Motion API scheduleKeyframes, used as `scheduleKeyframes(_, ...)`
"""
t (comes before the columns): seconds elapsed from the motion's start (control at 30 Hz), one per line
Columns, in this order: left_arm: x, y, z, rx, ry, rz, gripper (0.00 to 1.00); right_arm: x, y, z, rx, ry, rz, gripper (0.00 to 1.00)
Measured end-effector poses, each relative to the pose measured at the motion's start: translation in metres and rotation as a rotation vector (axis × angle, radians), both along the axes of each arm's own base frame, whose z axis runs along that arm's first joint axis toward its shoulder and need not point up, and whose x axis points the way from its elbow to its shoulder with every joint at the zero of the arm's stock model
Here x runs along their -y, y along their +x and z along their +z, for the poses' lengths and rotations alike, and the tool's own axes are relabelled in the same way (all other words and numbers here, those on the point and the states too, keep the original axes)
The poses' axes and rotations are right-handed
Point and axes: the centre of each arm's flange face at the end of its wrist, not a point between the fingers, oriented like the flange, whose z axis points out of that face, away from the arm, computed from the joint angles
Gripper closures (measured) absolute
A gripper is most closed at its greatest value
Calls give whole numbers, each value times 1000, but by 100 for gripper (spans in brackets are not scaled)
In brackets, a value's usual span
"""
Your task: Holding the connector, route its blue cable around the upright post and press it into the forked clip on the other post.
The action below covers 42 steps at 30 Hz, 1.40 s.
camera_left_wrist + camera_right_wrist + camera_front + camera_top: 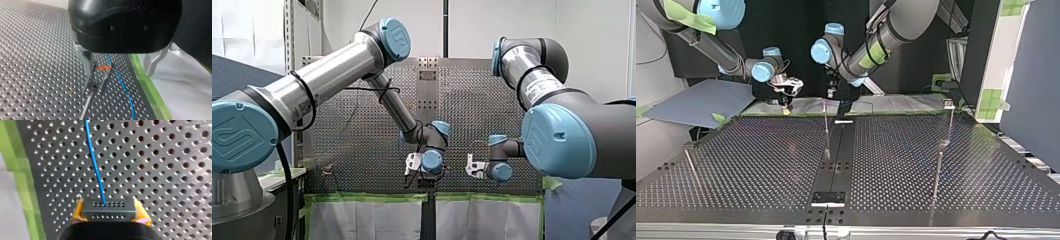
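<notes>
Blue cable (96, 165), judged light and limp, leaves the rigid connector (109, 208) clamped in my right hand (109, 213), the proper hold; my left hand (120, 73) stands wide, empty.

My left arm (332, 75), silver with blue joint caps, and my matching right arm (537, 80) hold their wrists close, not touching, over the grey perforated metal table (472, 100), by its near green tape strip (372, 198).

No word or number can be read. The blue joint cap (238, 134) on my left arm (329, 75) bears an embossed curled logo. A white label (539, 89) on my right arm (582, 125) carries print too small to read.
</notes>
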Motion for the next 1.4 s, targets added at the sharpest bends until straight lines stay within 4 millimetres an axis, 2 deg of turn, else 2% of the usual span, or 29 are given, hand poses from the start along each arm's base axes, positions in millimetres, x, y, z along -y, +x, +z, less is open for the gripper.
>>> scheduleKeyframes(0.43,-5,-9,-1,-20,24,55,0,-22,-1,-12,-87,26,28,100)
scheduleKeyframes(0.73,-6,-12,-2,-36,6,63,0,-28,-1,-13,-97,22,47,100)
scheduleKeyframes(0.97,-15,-21,-9,-66,18,73,0,-36,-3,3,-92,7,50,100)
scheduleKeyframes(1.23,-24,-33,-20,-71,16,73,0,-41,2,32,-86,-31,67,100)
scheduleKeyframes(1.4,-25,-35,-22,-70,14,73,0,-49,-1,40,-84,-41,59,100)
